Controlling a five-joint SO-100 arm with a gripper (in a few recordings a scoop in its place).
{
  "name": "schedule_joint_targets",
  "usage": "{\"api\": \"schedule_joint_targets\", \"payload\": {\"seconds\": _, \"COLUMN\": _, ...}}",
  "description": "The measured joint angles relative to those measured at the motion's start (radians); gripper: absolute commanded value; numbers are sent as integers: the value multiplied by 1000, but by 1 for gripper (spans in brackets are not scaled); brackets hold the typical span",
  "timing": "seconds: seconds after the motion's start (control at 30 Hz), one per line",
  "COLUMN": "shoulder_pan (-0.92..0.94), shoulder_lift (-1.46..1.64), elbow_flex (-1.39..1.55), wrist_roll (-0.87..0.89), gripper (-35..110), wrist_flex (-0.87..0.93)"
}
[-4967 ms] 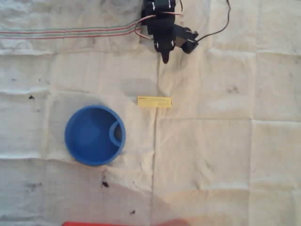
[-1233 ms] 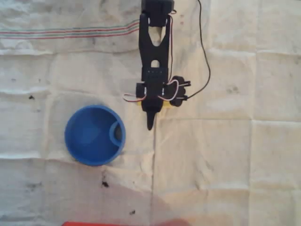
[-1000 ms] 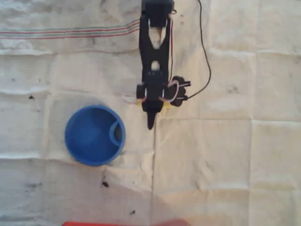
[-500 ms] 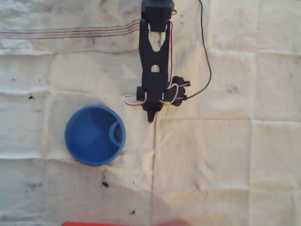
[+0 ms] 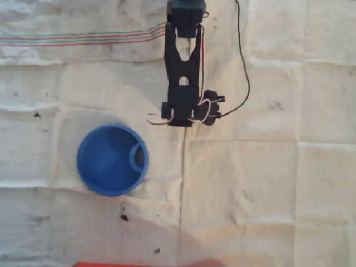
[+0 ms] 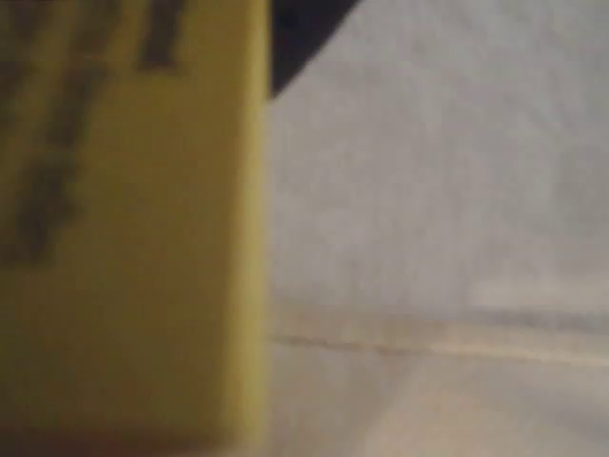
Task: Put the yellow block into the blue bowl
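Note:
The blue bowl (image 5: 103, 160) sits at centre left of the cloth in the overhead view, with a small curved tab inside its right rim. My black gripper (image 5: 181, 119) points straight down to the bowl's upper right, over the spot where the yellow block lay, and covers it there. In the wrist view the yellow block (image 6: 124, 238) is very close and blurred, taking up the left side of the picture and resting on the cloth. The jaws are shut on the block.
A wrinkled white cloth (image 5: 250, 183) covers the table, with a red-striped band (image 5: 83, 39) at upper left. A black cable (image 5: 243, 67) loops to the right of the arm. A red edge (image 5: 111, 265) lies at the bottom border.
The gripper's tip, which stuck out below the block one second ago, has drawn back and tilted down over the block. The bowl has not moved.

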Motion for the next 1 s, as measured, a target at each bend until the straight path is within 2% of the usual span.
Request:
{"api": "schedule_joint_targets", "payload": {"seconds": 0.23, "shoulder_pan": 6, "shoulder_lift": 29, "elbow_flex": -11, "wrist_roll": 0, "gripper": 0, "wrist_flex": 0}}
{"api": "schedule_joint_targets", "payload": {"seconds": 0.67, "shoulder_pan": 12, "shoulder_lift": 460, "elbow_flex": -12, "wrist_roll": -2, "gripper": 0, "wrist_flex": 6}}
{"api": "schedule_joint_targets", "payload": {"seconds": 0.83, "shoulder_pan": 101, "shoulder_lift": 466, "elbow_flex": -12, "wrist_roll": -2, "gripper": 0, "wrist_flex": 6}}
{"api": "schedule_joint_targets", "payload": {"seconds": 1.0, "shoulder_pan": 210, "shoulder_lift": 457, "elbow_flex": -12, "wrist_roll": -2, "gripper": 0, "wrist_flex": -100}}
